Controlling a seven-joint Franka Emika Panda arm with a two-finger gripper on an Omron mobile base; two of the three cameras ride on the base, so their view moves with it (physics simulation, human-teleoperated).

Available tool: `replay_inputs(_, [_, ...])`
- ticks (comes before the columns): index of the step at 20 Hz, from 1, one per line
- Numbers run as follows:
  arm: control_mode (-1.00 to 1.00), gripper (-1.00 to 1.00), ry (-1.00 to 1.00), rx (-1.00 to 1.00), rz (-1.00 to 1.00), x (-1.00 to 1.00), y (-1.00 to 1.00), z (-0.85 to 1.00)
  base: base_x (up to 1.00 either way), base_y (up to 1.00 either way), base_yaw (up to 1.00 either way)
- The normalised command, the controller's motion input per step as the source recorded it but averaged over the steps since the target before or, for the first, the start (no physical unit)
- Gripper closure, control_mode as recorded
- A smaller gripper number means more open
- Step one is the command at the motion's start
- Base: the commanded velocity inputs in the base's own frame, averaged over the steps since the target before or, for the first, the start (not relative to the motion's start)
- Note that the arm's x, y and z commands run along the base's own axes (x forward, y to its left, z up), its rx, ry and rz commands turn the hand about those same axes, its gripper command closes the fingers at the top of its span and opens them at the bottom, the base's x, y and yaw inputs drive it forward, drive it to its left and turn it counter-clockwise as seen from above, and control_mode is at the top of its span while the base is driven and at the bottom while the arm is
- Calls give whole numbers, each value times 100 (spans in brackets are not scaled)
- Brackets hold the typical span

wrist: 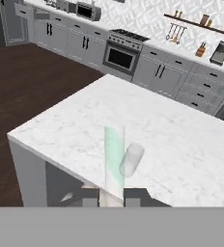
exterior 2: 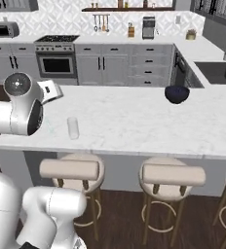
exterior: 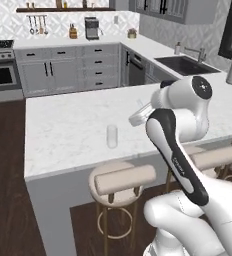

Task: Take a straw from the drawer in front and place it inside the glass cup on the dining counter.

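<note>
Landmark: stove [exterior 2: 56,57].
- Microwave [exterior 2: 4,29]: on the worktop left of the stove.
- Coffee machine [exterior 2: 148,27]: on the worktop right of the stove.
- Utensil rack [exterior 2: 101,21]: on the wall, above and right of the stove.
- Dark bowl [exterior 2: 177,94]: well right of the stove, nearer the camera.
- Padded stools [exterior 2: 69,169]: nearest the camera, far below the stove.
- Sink [exterior: 187,64]: far right of the stove.

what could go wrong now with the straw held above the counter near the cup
1. The glass cup is narrow and the straw points past its side in the hand view, so lowering now could miss the mouth.
2. The cup stands on the dining counter; a nudge from the straw could tip it.
3. The pincer grips just the straw's end, so it may slip or tilt.
</note>
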Motion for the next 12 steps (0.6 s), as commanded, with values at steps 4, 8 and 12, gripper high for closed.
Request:
replay_inputs(4, [100,100,0,0,0,0,0,0,87,0,5])
replay_inputs(8, [100,100,0,0,0,0,0,0,87,0,6])
replay_inputs(12, [100,100,0,0,0,0,0,0,59,0,9])
